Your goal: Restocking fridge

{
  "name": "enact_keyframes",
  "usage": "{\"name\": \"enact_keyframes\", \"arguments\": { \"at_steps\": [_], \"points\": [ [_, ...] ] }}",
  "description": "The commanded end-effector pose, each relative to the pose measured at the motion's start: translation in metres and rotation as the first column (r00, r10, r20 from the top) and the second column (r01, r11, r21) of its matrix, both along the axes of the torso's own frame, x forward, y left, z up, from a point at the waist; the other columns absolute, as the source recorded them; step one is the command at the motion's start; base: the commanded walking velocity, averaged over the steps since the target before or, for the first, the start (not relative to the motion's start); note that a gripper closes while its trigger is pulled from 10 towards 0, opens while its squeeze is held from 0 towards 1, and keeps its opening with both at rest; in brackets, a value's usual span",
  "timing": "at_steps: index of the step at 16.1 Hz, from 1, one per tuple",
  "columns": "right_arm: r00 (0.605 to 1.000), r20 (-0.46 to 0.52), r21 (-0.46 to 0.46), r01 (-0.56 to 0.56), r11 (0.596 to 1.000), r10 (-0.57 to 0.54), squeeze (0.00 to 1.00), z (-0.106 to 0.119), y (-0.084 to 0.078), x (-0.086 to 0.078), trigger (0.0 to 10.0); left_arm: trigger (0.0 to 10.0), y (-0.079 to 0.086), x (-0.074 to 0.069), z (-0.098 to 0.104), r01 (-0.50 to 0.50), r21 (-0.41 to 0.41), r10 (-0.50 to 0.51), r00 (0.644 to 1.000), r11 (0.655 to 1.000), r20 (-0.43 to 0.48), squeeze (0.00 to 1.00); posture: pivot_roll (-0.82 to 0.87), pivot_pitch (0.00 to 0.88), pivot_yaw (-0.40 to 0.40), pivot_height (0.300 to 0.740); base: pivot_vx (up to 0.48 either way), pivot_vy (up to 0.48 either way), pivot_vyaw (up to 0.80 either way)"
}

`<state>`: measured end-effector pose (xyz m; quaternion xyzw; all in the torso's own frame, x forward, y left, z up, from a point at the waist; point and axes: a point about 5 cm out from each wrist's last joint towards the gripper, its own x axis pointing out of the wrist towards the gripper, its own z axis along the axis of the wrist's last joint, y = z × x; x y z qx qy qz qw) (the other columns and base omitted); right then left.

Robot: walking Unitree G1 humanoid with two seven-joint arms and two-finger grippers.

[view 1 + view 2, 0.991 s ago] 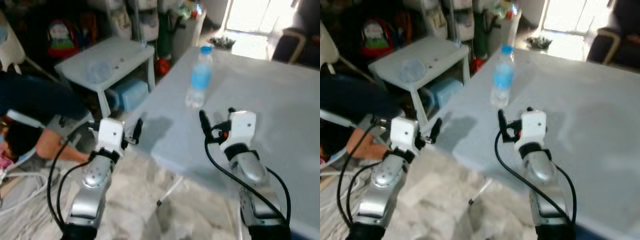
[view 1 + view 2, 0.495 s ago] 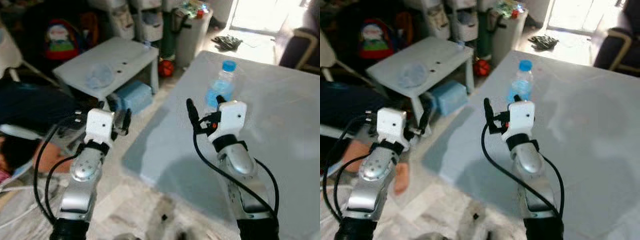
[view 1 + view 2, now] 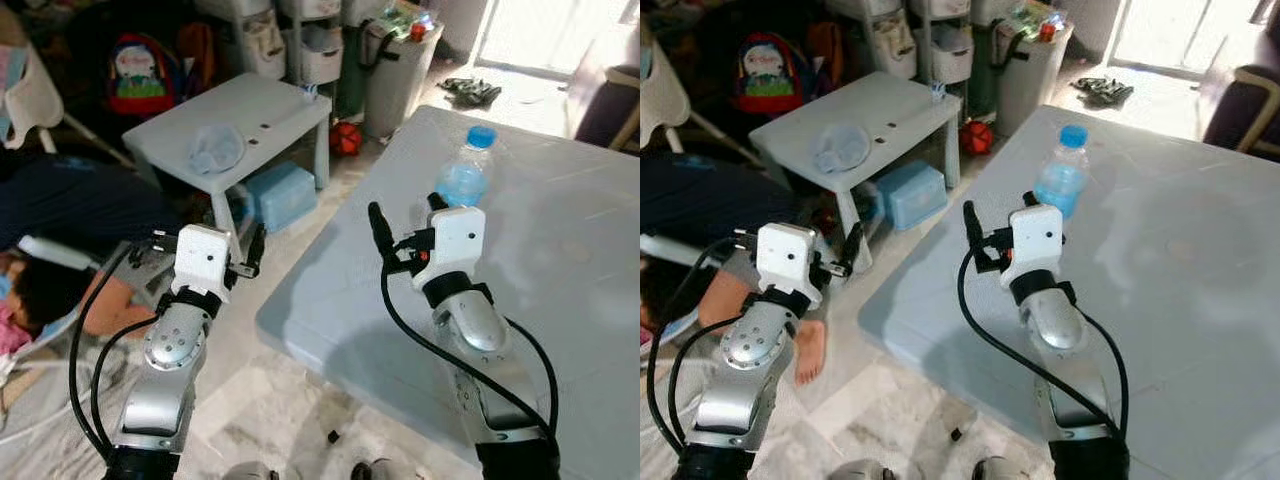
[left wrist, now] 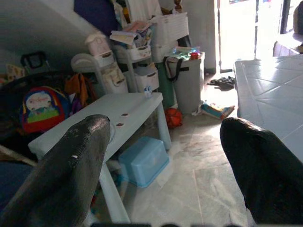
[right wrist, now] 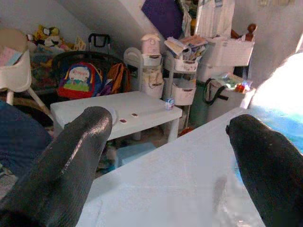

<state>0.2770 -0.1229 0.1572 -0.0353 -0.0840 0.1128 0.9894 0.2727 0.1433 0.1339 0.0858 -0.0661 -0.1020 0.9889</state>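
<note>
We see the water bottle [image 3: 462, 176] w/ blue cap upright on the grey tabletop [image 3: 560, 260], just beyond the right gripper [image 3: 404, 218], jaws apart. Left gripper [image 3: 206, 238] off the tabletop's edge, jaws apart too. No readable label on the bottle.

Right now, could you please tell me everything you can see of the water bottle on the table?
The water bottle is clear plastic with a blue cap and a bluish label. It stands upright on the pale grey table, near its far left corner. The open right claw is down at the tabletop just before it, partly hiding its base; contact cannot be told.
</note>
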Motion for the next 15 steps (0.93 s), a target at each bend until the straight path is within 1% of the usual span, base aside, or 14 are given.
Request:
{"name": "enact_keyframes", "arguments": {
  "at_steps": [1, 2, 3, 4, 8, 9, 10, 11, 12, 13, 14, 15],
  "points": [
    [0.997, 0.068, -0.024, 0.023, 0.999, -0.021, 0.0, 0.013, -0.002, 0.001, 10.0, 10.0, -0.001, 0.002, 0.004, 0.003, 0.009, -0.003, 1.0, 1.0, 0.011, 0.0, 0.05, 0.042, 0.011, 0.74, 0.0, 0.0, 0.0],
    [0.987, 0.139, -0.087, 0.097, 0.992, -0.084, 0.0, 0.022, -0.009, 0.003, 10.0, 10.0, -0.001, 0.003, 0.005, 0.006, 0.012, -0.006, 1.0, 1.0, 0.013, 0.0, 0.05, 0.051, 0.012, 0.74, 0.0, 0.0, 0.0],
    [0.97, 0.202, -0.123, 0.161, 0.979, -0.134, 0.0, 0.031, -0.014, 0.005, 10.0, 10.0, -0.001, 0.003, 0.006, 0.008, 0.013, -0.008, 1.0, 1.0, 0.014, 0.0, 0.05, 0.056, 0.012, 0.74, 0.0, 0.0, 0.0],
    [0.959, 0.237, -0.131, 0.192, 0.973, -0.157, 0.0, 0.039, -0.018, 0.007, 10.0, 10.0, -0.001, 0.003, 0.006, 0.009, 0.014, -0.009, 1.0, 1.0, 0.013, 0.0, 0.05, 0.059, 0.012, 0.74, 0.0, 0.0, 0.0],
    [0.935, 0.305, -0.138, 0.234, 0.962, -0.183, 0.0, 0.054, -0.02, 0.01, 10.0, 10.0, -0.004, 0.001, 0.003, 0.017, 0.009, -0.017, 1.0, 1.0, 0.006, 0.0, 0.05, 0.059, 0.009, 0.74, 0.0, 0.0, 0.0],
    [0.931, 0.311, -0.133, 0.239, 0.962, -0.189, 0.0, 0.057, -0.021, 0.011, 10.0, 10.0, -0.005, 0.001, 0.002, 0.019, 0.008, -0.019, 1.0, 1.0, 0.004, 0.0, 0.05, 0.059, 0.009, 0.74, 0.0, 0.0, 0.0],
    [0.931, 0.291, -0.096, 0.258, 0.961, -0.22, 0.0, 0.058, -0.025, 0.015, 10.0, 10.0, -0.006, 0.001, 0.002, 0.022, 0.008, -0.022, 1.0, 1.0, 0.002, 0.0, 0.05, 0.061, 0.009, 0.74, 0.0, 0.0, 0.0],
    [0.925, 0.269, -0.069, 0.298, 0.952, -0.27, 0.0, 0.059, -0.033, 0.021, 10.0, 10.0, -0.007, 0.001, 0.002, 0.026, 0.01, -0.026, 1.0, 1.0, 0.001, 0.0, 0.05, 0.062, 0.008, 0.74, 0.0, 0.0, 0.0],
    [0.922, 0.255, -0.057, 0.315, 0.947, -0.292, 0.0, 0.061, -0.039, 0.026, 10.0, 10.0, -0.008, 0.001, 0.002, 0.029, 0.012, -0.029, 1.0, 1.0, -0.001, 0.0, 0.05, 0.064, 0.007, 0.74, 0.0, 0.0, 0.0],
    [0.922, 0.242, -0.058, 0.325, 0.944, -0.302, 0.0, 0.062, -0.046, 0.037, 10.0, 10.0, -0.009, 0.001, 0.0, 0.035, 0.014, -0.035, 0.999, 0.999, -0.006, 0.0, 0.06, 0.066, 0.007, 0.74, 0.0, 0.0, 0.0],
    [0.922, 0.23, -0.051, 0.33, 0.943, -0.311, 0.0, 0.063, -0.049, 0.043, 10.0, 10.0, -0.009, 0.001, 0.0, 0.039, 0.017, -0.038, 0.999, 0.999, -0.01, 0.0, 0.06, 0.066, 0.005, 0.74, 0.0, 0.0, 0.0],
    [0.93, 0.198, -0.026, 0.322, 0.946, -0.311, 0.0, 0.065, -0.048, 0.053, 10.0, 10.0, -0.008, 0.001, -0.001, 0.039, 0.033, -0.039, 0.999, 0.999, -0.014, 0.0, 0.07, 0.066, 0.003, 0.74, 0.0, 0.0, 0.0]
  ]
}}
